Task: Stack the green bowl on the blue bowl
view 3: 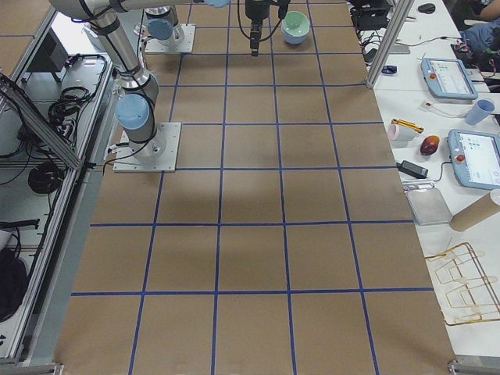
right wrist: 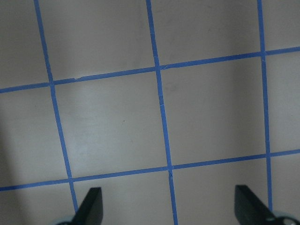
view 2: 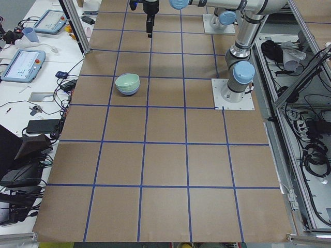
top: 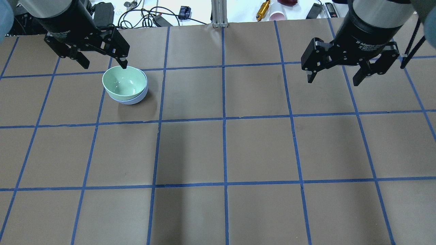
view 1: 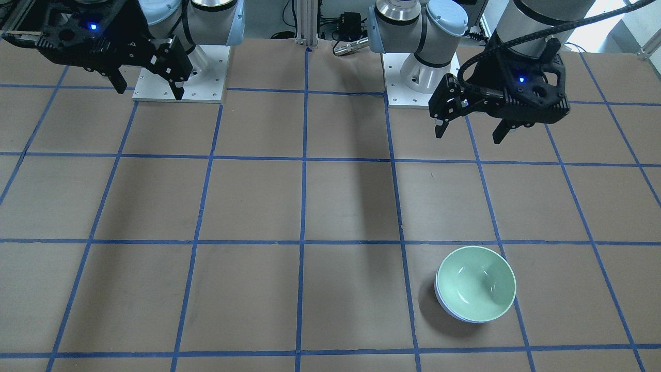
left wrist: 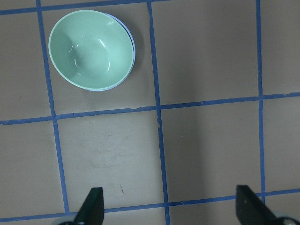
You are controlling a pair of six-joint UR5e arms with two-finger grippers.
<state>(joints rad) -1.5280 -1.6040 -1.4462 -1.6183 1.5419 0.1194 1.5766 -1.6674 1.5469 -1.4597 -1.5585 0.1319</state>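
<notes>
The green bowl (view 1: pixel 475 281) sits nested inside the blue bowl (view 1: pixel 448 309), and only the blue bowl's rim and lower side show. The stack also shows in the overhead view, with the green bowl (top: pixel 123 81) on the blue bowl (top: pixel 135 99), and in the left wrist view, where the green bowl (left wrist: pixel 89 49) covers all but a sliver of the blue bowl (left wrist: pixel 133 44). My left gripper (top: pixel 105 65) is open and empty, raised above the table and back from the stack. My right gripper (top: pixel 332 81) is open and empty over bare table on the far side.
The table is brown paper with a blue tape grid (top: pixel 223 119). Both arms' base plates (view 1: pixel 181 77) (view 1: pixel 421 77) stand at the robot's edge. Cables, a gold cylinder (top: pixel 263 9) and small devices lie beyond the operators' edge.
</notes>
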